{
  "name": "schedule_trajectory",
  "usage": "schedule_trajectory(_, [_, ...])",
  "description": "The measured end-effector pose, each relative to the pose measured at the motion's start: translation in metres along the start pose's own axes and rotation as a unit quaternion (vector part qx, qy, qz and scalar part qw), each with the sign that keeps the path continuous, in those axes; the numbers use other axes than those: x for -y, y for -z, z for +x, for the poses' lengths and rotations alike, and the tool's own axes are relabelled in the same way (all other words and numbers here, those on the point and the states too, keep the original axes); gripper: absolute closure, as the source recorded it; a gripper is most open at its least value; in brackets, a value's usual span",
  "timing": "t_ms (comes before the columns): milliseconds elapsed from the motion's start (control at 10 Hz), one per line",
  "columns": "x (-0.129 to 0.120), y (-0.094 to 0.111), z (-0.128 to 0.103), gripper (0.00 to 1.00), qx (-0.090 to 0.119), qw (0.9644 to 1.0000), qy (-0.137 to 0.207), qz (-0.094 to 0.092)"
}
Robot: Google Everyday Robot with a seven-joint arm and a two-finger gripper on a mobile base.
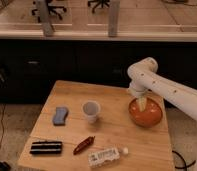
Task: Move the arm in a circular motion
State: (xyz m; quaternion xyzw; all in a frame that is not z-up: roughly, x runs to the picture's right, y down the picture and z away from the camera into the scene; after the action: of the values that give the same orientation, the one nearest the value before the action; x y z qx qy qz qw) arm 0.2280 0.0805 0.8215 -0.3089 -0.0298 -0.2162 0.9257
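Observation:
My glossy white arm (164, 86) reaches in from the right edge, bends at a bulbous joint near the table's back right, and points down. Its pale cream tip, the gripper (139, 106), hangs over the left part of an orange bowl (147, 114) at the table's right side. Whether the tip touches the bowl's inside is hidden.
On the wooden table (107, 131) stand a white cup (91, 111), a blue sponge (60, 115), a dark packet (46, 147), a red-brown packet (84, 144) and a lying plastic bottle (107, 155). A dark counter wall (67, 60) runs behind the table.

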Motion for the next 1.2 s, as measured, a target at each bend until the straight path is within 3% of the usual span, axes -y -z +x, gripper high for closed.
schedule_trajectory(1200, [-0.010, -0.002, 0.015, 0.20, 0.006, 0.9999, -0.002, 0.011])
